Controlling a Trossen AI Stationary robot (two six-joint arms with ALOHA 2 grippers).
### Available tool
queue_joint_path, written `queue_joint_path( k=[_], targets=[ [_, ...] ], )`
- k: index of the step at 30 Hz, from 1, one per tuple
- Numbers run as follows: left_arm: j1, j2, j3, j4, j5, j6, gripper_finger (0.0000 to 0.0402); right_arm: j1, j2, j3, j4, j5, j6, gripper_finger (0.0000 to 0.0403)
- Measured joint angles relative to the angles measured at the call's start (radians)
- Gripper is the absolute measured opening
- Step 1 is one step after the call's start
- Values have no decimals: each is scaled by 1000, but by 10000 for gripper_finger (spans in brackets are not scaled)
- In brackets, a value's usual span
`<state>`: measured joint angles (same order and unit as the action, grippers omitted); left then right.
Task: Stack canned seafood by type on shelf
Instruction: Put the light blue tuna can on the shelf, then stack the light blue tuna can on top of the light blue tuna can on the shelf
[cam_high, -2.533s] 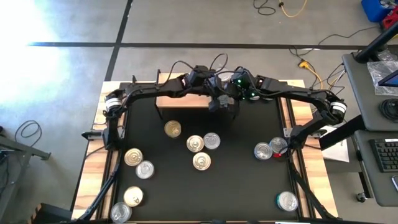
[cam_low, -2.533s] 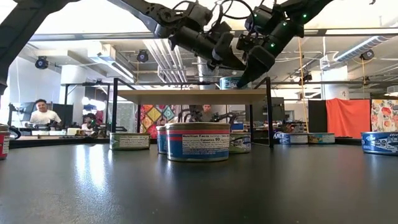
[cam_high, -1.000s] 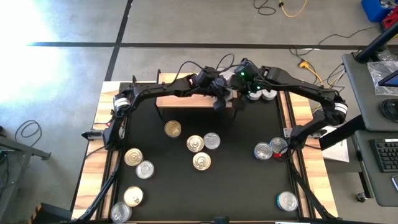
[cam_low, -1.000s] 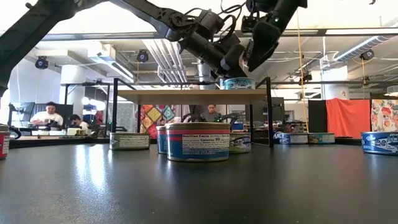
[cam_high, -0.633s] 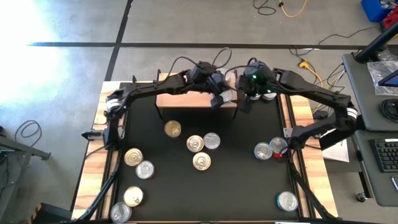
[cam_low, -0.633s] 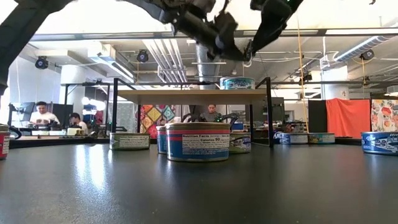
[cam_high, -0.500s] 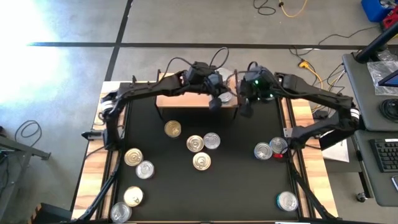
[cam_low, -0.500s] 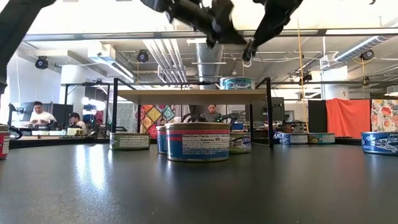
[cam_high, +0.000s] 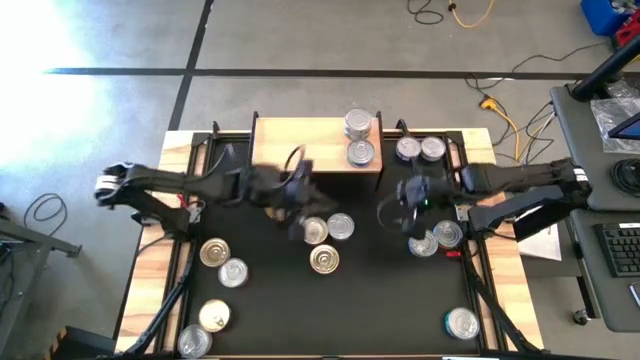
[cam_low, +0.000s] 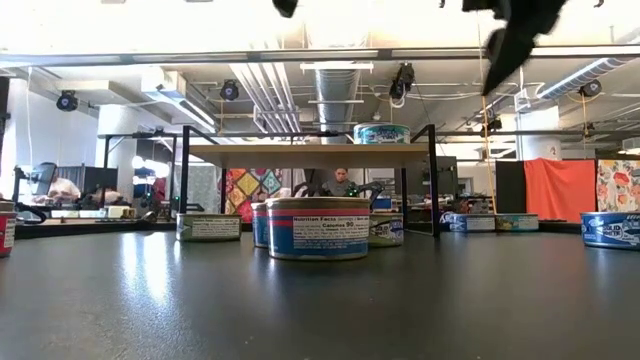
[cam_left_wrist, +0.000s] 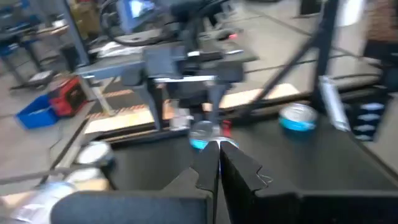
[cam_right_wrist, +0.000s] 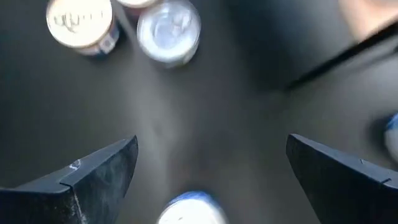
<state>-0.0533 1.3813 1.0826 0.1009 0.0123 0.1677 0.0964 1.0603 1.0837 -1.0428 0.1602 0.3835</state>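
Shiny silver-lidded metal tins (cam_high: 360, 138) sit on my pale, matt wooden shelf (cam_high: 300, 142), while gold-lidded tins (cam_high: 323, 259) gleam on the smooth black tabletop (cam_high: 380, 290), which shows a soft sheen in the low view. The nearest tin (cam_low: 317, 228) wears a glossy printed paper label. My dark fingers (cam_right_wrist: 93, 177) look like matt plastic.

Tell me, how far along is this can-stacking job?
Barely started. Three silver cans sit on the shelf, at its right end. Nothing is in hand: the left gripper is shut and empty over the middle cans, and the right gripper hangs open above the table. Left: about a dozen cans, gold ones and silver ones, scattered on the table, plus two beside the shelf.
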Motion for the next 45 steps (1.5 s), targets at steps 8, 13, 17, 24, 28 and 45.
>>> queue_joint_path(
  k=[8, 13, 17, 24, 28, 45],
  targets=[
    [-125, -174, -360, 186, -1, -34, 0, 198, 94, -112, 13, -2, 417, 398],
    [-178, -195, -483, 328, -2, -85, 0, 317, 189, -70, -46, -34, 637, 371],
    [-234, -175, -556, 480, -4, -97, 0, 435, 274, -12, -50, -126, 848, 334],
    [-348, -104, -633, 662, -4, -156, 0, 656, 426, 72, -61, -350, 1291, 278],
    [-414, -39, -638, 705, -5, -189, 0, 744, 506, 77, -73, -529, 1435, 256],
    [-581, 173, -605, 835, -187, -317, 0, 840, 669, 91, -76, -709, 1438, 152]
  ],
)
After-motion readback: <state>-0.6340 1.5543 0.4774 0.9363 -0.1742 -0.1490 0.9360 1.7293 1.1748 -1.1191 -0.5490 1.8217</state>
